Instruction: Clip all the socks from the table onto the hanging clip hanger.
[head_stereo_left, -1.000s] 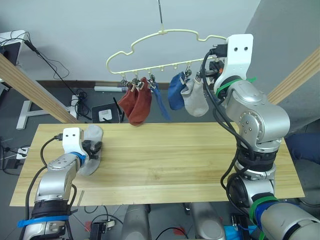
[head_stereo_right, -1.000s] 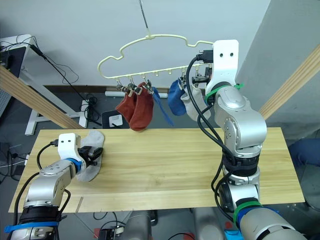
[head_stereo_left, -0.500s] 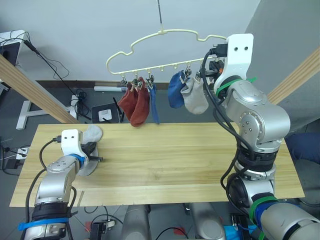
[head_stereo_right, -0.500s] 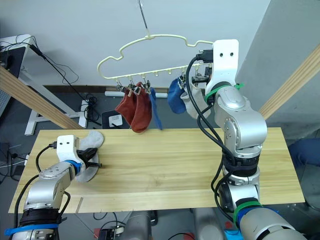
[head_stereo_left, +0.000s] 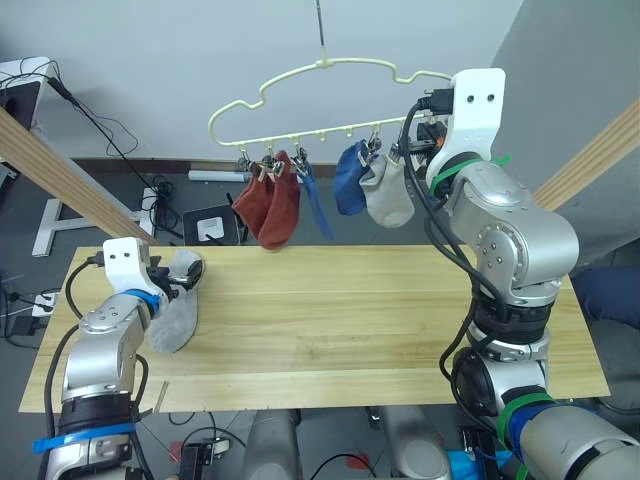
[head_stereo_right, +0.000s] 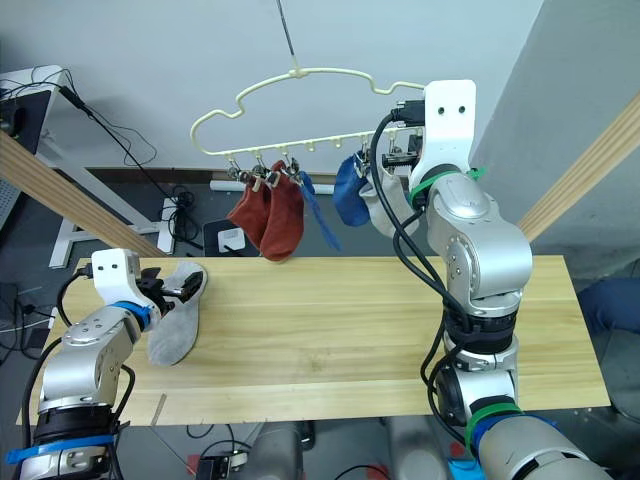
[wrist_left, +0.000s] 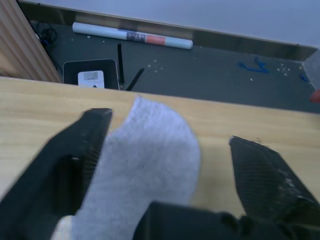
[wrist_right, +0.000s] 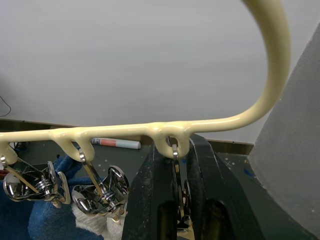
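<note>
Left tool (wrist_left: 165, 165) apparently astride grey sock (wrist_left: 150, 150), wooden table (head_stereo_left: 350, 310)

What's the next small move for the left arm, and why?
Probably close the left end effector on the grey sock and lift it. Its fingers stand open on either side of the sock's end, which lies flat on the table. Five socks already hang from the clip hanger, and the right end effector is pinched on an end clip.
</note>
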